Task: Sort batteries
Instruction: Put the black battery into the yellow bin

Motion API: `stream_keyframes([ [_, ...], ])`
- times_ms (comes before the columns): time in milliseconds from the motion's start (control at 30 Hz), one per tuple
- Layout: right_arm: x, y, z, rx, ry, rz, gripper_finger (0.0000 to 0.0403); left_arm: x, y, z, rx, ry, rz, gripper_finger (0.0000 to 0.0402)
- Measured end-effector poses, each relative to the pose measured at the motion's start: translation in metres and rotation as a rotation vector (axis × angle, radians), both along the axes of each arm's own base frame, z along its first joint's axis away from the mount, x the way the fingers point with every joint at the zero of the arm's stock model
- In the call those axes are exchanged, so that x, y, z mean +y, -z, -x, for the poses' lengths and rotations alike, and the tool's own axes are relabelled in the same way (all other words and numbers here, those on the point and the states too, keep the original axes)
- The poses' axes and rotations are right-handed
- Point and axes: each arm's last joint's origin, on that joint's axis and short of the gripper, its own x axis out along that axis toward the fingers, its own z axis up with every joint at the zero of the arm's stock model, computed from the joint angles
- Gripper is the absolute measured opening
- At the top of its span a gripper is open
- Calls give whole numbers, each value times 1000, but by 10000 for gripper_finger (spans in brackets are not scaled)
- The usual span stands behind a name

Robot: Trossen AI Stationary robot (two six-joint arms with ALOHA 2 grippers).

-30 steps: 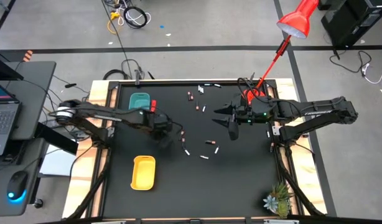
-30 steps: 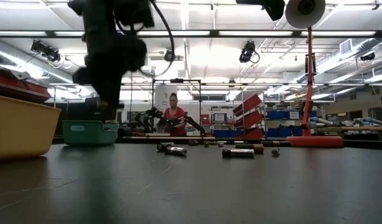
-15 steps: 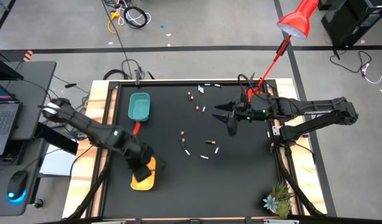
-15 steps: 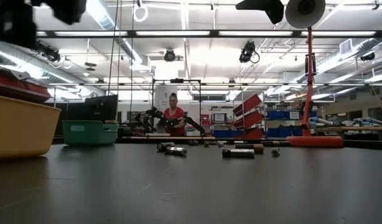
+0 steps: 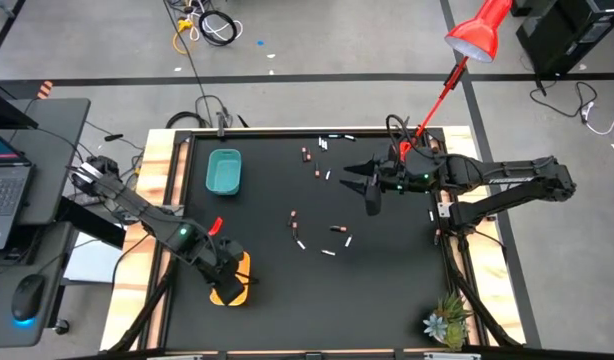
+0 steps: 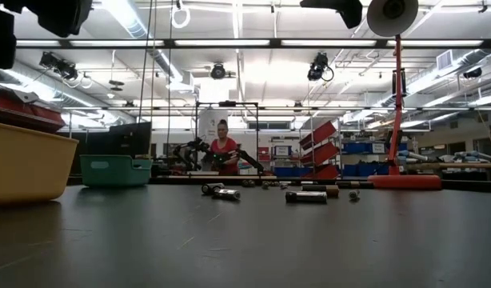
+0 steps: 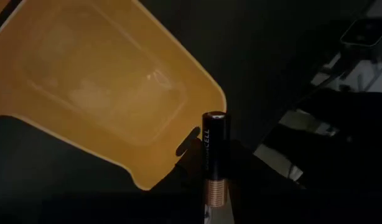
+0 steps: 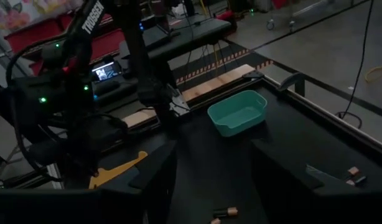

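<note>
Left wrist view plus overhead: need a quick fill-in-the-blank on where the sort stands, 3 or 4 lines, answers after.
1. The left end effector is shut on a dark, copper-banded ____.
2. It hangs over the ____ tray, which shows no batteries inside in the left wrist view.
3. The tray near the table's far left corner is ____ in colour.
4. The right end effector hovers above the table with its jaws ____, holding nothing.

Missing words: battery; yellow; teal; open

A grey concrete floor is seen around the black desk. A red desk lamp is clamped at its far right corner. Long ceiling strip lights are lit overhead.
</note>
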Motion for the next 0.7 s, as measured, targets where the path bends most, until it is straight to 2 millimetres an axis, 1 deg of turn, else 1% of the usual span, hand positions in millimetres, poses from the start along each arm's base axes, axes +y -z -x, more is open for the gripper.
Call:
stream_keyframes([
  [100,3,0,0,1,-12,0,208,1,2,0,6,2,-31,37],
  [200,5,0,0,0,-20,0,208,5,7,4,33,-34,-99,37],
  [300,6,0,0,1,-15,2,208,11,25,10,101,-99,-133,39],
  [367,6,0,0,1,-12,3,208,14,37,13,139,-140,-132,64],
  [433,6,0,0,1,-11,3,208,15,41,14,166,-161,-115,105],
  [500,6,0,0,1,-11,4,208,15,39,14,165,-160,-100,147],
  [567,6,0,0,2,-12,8,208,15,28,12,120,-166,-98,180],
  [633,6,0,0,2,-11,8,208,15,15,8,49,-174,-106,198],
  [700,5,0,0,2,-9,9,208,19,6,5,17,-198,-139,203],
])
